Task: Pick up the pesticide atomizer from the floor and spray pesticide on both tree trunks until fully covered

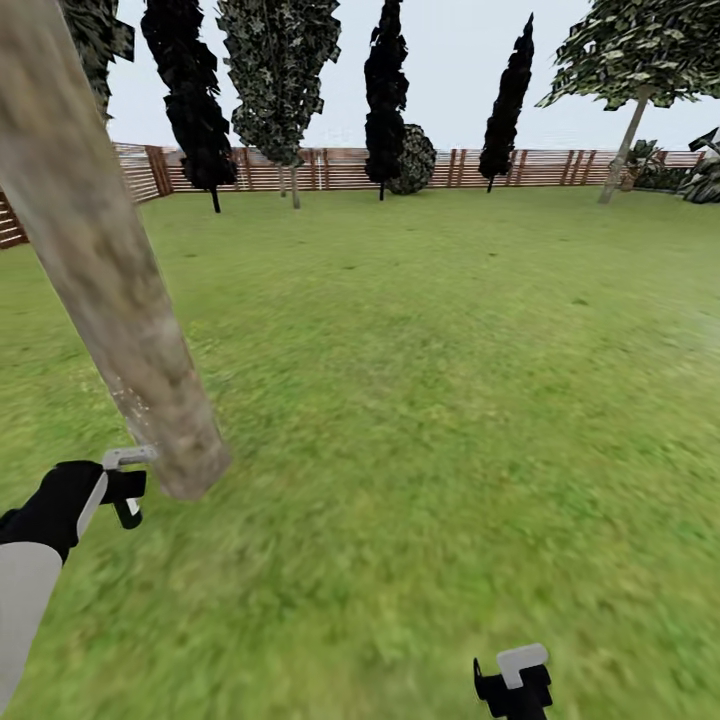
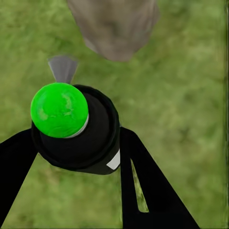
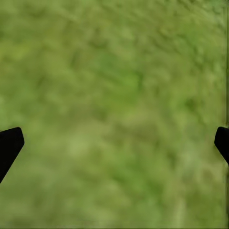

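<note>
Three black cypress-like trees stand at eleven to one o'clock, thin-stemmed. Between them rises a mottled dark-green tree, with a round bush near twelve o'clock. At two o'clock a pale leaning stem carries a broad leafy crown. Grey sky above.

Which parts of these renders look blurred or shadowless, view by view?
Head view: grass smears near the camera, the fence stays crisp, and the tree trunk casts no shadow under flat light. Left wrist view: the atomizer in the left gripper is sharp, the trunk base soft. Right wrist view: the right gripper hangs over uniformly blurred grass.
</note>
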